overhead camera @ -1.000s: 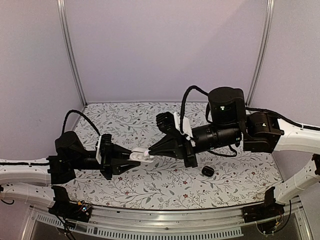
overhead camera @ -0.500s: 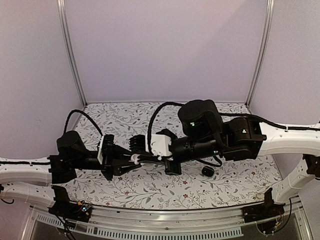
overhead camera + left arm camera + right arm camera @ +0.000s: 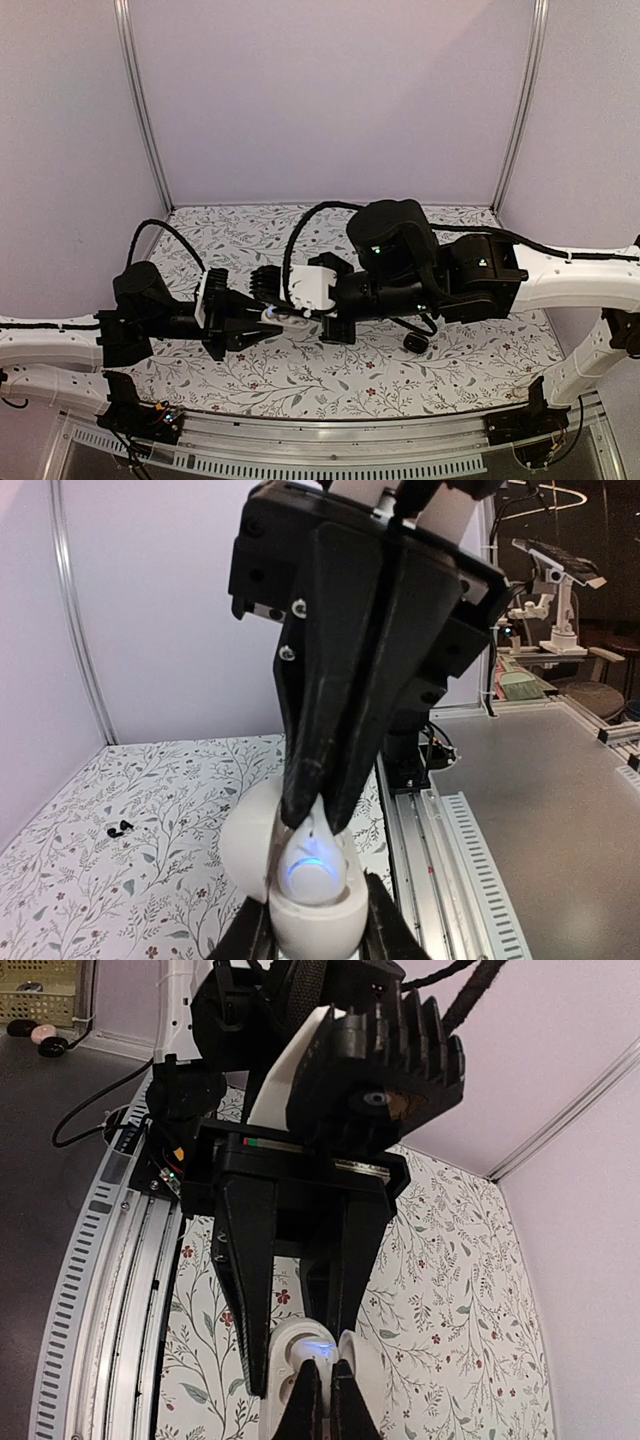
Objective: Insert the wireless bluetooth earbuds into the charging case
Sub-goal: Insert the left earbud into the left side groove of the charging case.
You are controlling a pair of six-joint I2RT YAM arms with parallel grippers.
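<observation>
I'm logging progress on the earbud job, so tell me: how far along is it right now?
Done: the white charging case is open, held by the left hand. In hand: the right hand is shut, its tips down in the case's cavity, where a blue light glows; what they pinch is hidden. Left: one tiny dark earbud lies on the table, not yet seated.

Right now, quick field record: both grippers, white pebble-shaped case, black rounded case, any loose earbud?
left gripper: shut on white pebble-shaped charging case, lid open
right gripper: shut, tips in the case's open cavity; anything pinched cannot be told
blue glow: inside the case, at the right tips
black rounded case: lying on floral table beside right arm
tiny dark earbud: loose on table, apart from both grippers
</observation>
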